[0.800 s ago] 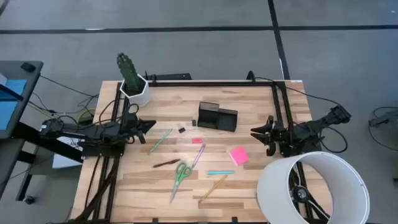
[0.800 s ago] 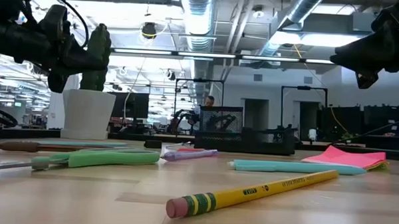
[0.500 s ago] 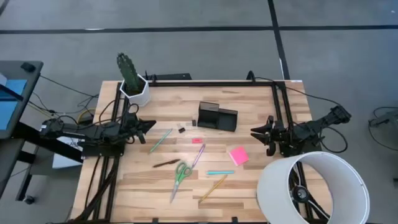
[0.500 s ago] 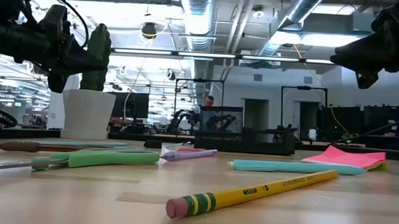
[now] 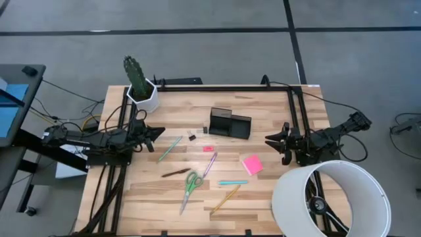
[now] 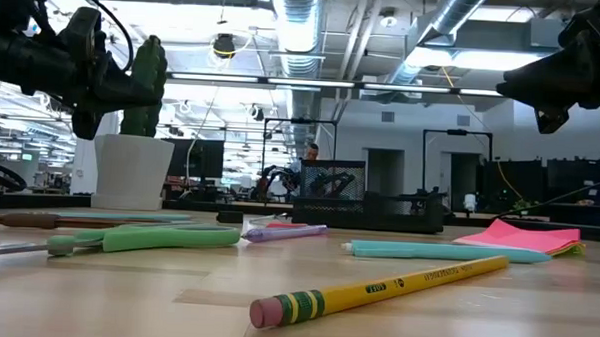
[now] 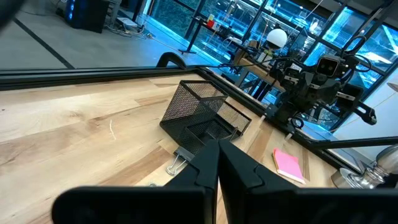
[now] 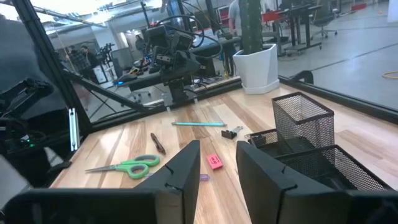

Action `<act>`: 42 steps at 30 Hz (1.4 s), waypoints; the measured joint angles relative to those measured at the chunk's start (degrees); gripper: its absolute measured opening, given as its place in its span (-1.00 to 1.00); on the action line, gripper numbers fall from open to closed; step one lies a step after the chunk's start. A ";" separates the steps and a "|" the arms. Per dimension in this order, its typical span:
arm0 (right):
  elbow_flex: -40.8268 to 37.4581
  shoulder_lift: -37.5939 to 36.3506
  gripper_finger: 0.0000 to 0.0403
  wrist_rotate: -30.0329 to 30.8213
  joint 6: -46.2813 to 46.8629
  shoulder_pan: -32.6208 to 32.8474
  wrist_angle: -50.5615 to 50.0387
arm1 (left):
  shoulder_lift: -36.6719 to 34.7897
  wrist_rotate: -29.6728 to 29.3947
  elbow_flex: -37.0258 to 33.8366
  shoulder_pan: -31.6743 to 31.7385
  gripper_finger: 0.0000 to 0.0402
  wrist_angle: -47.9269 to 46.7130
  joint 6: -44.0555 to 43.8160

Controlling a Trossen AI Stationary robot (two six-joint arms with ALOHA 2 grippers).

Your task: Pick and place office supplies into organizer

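Note:
The black mesh organizer [image 5: 230, 123] stands at the table's far middle. The office supplies lie loose in front of it: two black binder clips [image 5: 192, 137], a pink eraser [image 5: 208, 149], green pen [image 5: 170, 148], dark pen [image 5: 175, 172], green-handled scissors [image 5: 191, 186], purple pen [image 5: 210, 164], teal pen [image 5: 233, 182], yellow pencil [image 5: 225, 199] and pink sticky-note pad [image 5: 252, 164]. My left gripper [image 5: 161, 131] hovers shut at the table's left, pointing toward the organizer [image 7: 205, 115]. My right gripper [image 5: 268, 139] hovers open at the right, nothing between its fingers [image 8: 186, 162].
A cactus in a white pot [image 5: 140, 85] stands at the far left corner. A large white lampshade [image 5: 329, 197] fills the near right corner. Black frame rails [image 5: 223, 87] run along the far edge and both sides.

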 joint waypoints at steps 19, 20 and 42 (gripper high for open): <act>0.01 0.00 -0.51 -0.01 0.00 -0.01 -0.01 | 0.02 -0.01 0.00 -0.01 -1.00 -0.01 0.01; 0.01 -0.02 -0.51 0.00 0.00 0.00 -0.01 | 0.02 -0.01 0.02 0.01 -1.00 0.01 0.01; 0.00 0.00 -0.51 0.00 0.00 -0.01 -0.02 | -0.02 -4.52 0.00 0.04 -1.00 0.45 -2.28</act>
